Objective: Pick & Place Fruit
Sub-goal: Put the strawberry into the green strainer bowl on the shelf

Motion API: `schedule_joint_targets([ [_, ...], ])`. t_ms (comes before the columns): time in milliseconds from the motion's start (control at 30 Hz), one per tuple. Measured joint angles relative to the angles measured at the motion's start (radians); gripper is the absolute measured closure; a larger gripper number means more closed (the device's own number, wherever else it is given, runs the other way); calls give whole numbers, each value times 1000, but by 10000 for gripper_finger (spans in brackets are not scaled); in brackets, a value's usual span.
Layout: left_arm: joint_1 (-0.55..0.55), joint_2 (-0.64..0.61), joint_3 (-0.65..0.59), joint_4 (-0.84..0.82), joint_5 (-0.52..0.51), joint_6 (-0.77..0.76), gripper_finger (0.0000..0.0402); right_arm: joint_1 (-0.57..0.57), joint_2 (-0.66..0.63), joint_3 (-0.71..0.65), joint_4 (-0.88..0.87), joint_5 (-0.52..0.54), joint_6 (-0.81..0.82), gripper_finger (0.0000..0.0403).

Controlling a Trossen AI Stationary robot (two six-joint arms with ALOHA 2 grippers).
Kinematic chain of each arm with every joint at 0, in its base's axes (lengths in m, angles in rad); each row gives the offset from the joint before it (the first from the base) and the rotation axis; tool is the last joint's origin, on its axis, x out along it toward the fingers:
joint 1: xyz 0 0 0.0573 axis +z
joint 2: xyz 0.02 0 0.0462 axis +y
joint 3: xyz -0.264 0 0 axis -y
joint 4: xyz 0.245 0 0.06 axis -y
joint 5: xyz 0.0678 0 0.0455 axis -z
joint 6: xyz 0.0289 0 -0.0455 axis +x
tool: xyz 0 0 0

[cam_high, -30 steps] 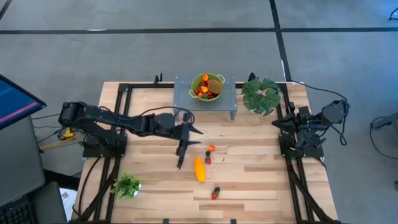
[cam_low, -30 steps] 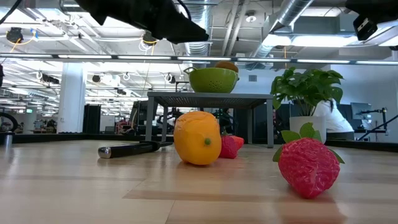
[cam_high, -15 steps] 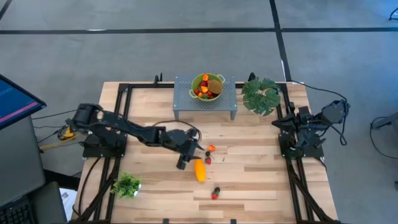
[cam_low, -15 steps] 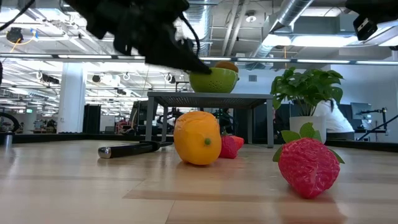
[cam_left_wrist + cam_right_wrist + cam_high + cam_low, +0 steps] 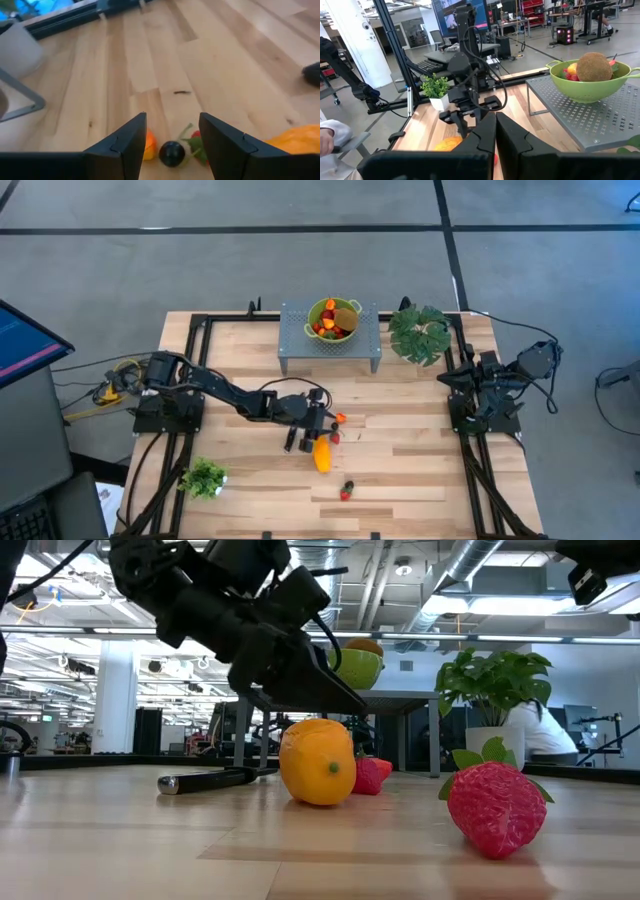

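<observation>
My left gripper [image 5: 322,420] hangs open just above the table's middle, touching nothing. Between its fingers [image 5: 172,135] the left wrist view shows a small dark ball [image 5: 171,153], an orange piece [image 5: 149,145] and a red strawberry [image 5: 198,145] lying on the wood. The larger yellow-orange fruit [image 5: 321,452] lies just near of them; in the low view the gripper [image 5: 335,695] is above it [image 5: 318,761]. Another strawberry [image 5: 495,805] and a dark ball [image 5: 348,485] lie nearer the front edge. The green bowl [image 5: 333,318] holds several fruits. My right gripper [image 5: 495,131] is shut and waits at the right edge.
The bowl stands on a grey perforated stand [image 5: 330,340] at the back. A black-handled knife [image 5: 291,442] lies left of the yellow-orange fruit. A leafy plant [image 5: 420,332] stands back right, a small one [image 5: 204,477] front left. Bare wood lies to the right.
My left gripper has come down from high over the table and moved toward the right and near edges, ending low over the small fruits beside the yellow-orange fruit. No fruit has moved.
</observation>
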Motion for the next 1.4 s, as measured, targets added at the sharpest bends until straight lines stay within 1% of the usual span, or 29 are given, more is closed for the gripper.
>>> schedule_joint_targets([
  [200,4,0,0,8,-14,-68,224,0,0,0,0,0,0,397],
  [367,4,13,0,-32,-14,-70,224,0,0,0,0,0,0,397],
  [533,-4,58,1,-46,-18,-73,224,0,0,0,0,0,0,397],
  [767,-52,89,1,-73,27,-94,224,0,0,0,0,0,0,397],
  [833,-58,89,1,-74,13,-70,224,0,0,0,0,0,0,397],
  [967,-50,81,1,-73,-57,-45,224,0,0,0,0,0,0,397],
  [1200,-27,82,1,-78,-62,-44,221,0,0,0,0,0,0,397],
  [1400,-26,100,1,-72,-61,-45,202,0,0,0,0,0,0,397],
])
